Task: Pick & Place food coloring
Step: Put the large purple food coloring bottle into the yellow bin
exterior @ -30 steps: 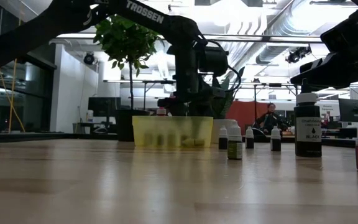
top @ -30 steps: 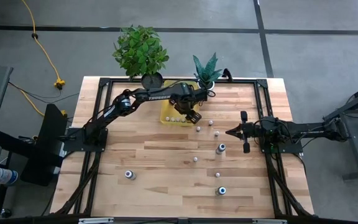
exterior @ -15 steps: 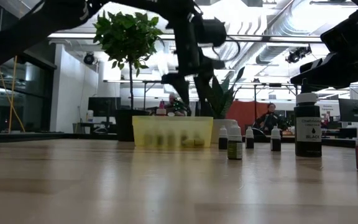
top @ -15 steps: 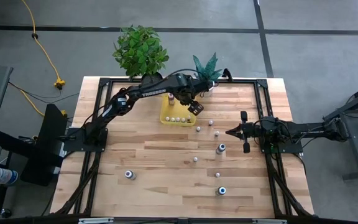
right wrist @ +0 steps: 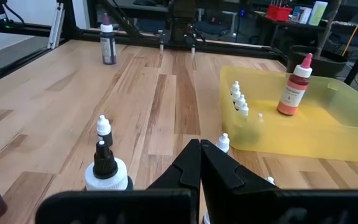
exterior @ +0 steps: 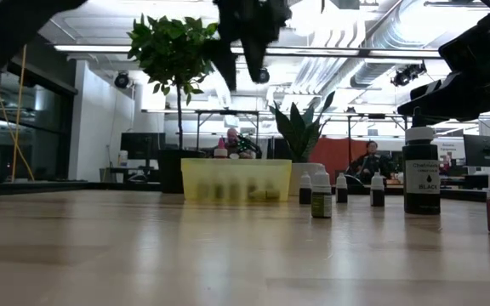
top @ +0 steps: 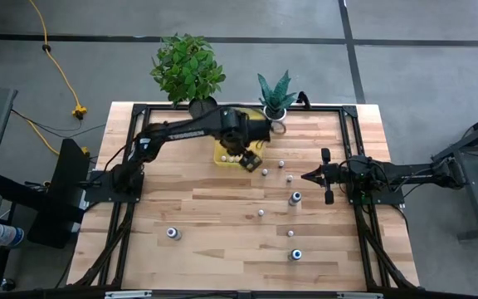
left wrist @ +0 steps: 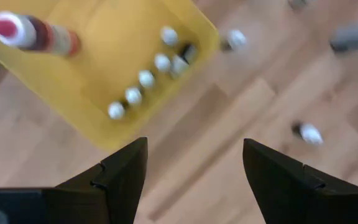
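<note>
High view: going near to far, loose food coloring bottles stand upright on the tabletop (top: 197,195), from two dark ones at the near edge (top: 295,254) up to a small white one (top: 265,172) just right of the yellow bin (top: 221,155), caps and long axes pointing straight up. The left gripper (top: 250,158) hovers over the bin's right edge with jaws wide and empty, so that white bottle is the closest but the larger one at the near left is likely its next pick. The right gripper (top: 309,175) waits at the right with jaws shut, beyond the bottles.
</note>
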`<state>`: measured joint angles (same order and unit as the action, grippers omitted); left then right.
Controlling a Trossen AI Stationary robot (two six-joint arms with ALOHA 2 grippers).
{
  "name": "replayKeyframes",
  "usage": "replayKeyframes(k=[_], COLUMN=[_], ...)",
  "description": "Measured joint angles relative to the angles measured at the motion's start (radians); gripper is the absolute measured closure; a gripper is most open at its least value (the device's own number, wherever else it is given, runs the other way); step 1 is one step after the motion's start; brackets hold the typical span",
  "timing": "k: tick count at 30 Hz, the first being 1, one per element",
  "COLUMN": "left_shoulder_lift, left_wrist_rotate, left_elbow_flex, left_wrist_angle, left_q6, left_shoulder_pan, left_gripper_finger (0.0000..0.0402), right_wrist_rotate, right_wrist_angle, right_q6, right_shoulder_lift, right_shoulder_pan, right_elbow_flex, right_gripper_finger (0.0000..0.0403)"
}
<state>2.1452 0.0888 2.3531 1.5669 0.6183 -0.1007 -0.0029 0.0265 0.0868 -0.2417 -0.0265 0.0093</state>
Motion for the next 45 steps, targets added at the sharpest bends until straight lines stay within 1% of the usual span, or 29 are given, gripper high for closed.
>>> replayKeyframes(k=[2, 4, 7, 10, 13, 16, 19, 22, 25, 29, 32, 38, 41, 45], left_shoulder_lift=[-0.025, -0.063, -0.135, -0.234, -0.363, -0.499, -0.621, -0.710, -0.763, -0.781, -0.782, -0.772, -0.753, -0.708], left_wrist_rotate=[0.000, -0.006, 0.000, 0.008, 0.001, -0.035, -0.077, -0.103, -0.105, -0.103, -0.093, -0.028, -0.004, -0.014], left_elbow_flex=[-0.009, -0.046, -0.142, -0.303, -0.506, -0.722, -0.919, -1.067, -1.157, -1.200, -1.202, -1.202, -1.201, -1.202], left_wrist_angle=[0.003, 0.005, 0.003, -0.009, -0.075, -0.226, -0.357, -0.394, -0.388, -0.394, -0.399, -0.414, -0.426, -0.448], left_q6=[0.007, 0.019, 0.060, 0.122, 0.199, 0.303, 0.439, 0.577, 0.697, 0.808, 0.877, 0.981, 1.003, 0.999], left_shoulder_pan=[0.040, 0.076, 0.122, 0.175, 0.239, 0.312, 0.388, 0.468, 0.554, 0.651, 0.713, 0.806, 0.831, 0.827], left_gripper_finger=[0.0147, 0.0147, 0.0147, 0.0147, 0.0147, 0.0147, 0.0147, 0.0147, 0.0147, 0.0147, 0.0147, 0.0147, 0.0147, 0.0147], right_wrist_rotate=[0.000, 0.000, 0.000, 0.000, 0.000, 0.000, 0.000, 0.000, 0.000, 0.000, 0.000, 0.000, 0.000, 0.000], right_wrist_angle=[0.000, 0.000, 0.000, 0.000, 0.000, 0.000, 0.000, 0.000, 0.000, 0.000, 0.000, 0.000, 0.000, 0.000], right_q6=[0.000, 0.000, 0.000, 0.000, 0.000, 0.000, 0.000, 0.000, 0.000, 0.000, 0.000, 0.000, 0.000, 0.000], right_shoulder_lift=[0.000, 0.000, 0.000, 0.000, 0.000, 0.000, 0.000, 0.000, 0.000, 0.000, 0.000, -0.001, -0.001, 0.000], right_shoulder_pan=[0.000, 0.000, 0.000, 0.000, 0.000, 0.000, 0.000, 0.000, 0.000, 0.000, 0.000, 0.000, 0.000, 0.000], right_elbow_flex=[0.000, 0.000, 0.000, 0.000, 0.000, 0.000, 0.000, 0.000, 0.000, 0.000, 0.000, 0.000, 0.000, 0.000], right_gripper_finger=[0.0402, 0.0402, 0.0402, 0.0402, 0.0402, 0.0402, 0.0402, 0.0402, 0.0402, 0.0402, 0.0402, 0.0402, 0.0402, 0.0402])
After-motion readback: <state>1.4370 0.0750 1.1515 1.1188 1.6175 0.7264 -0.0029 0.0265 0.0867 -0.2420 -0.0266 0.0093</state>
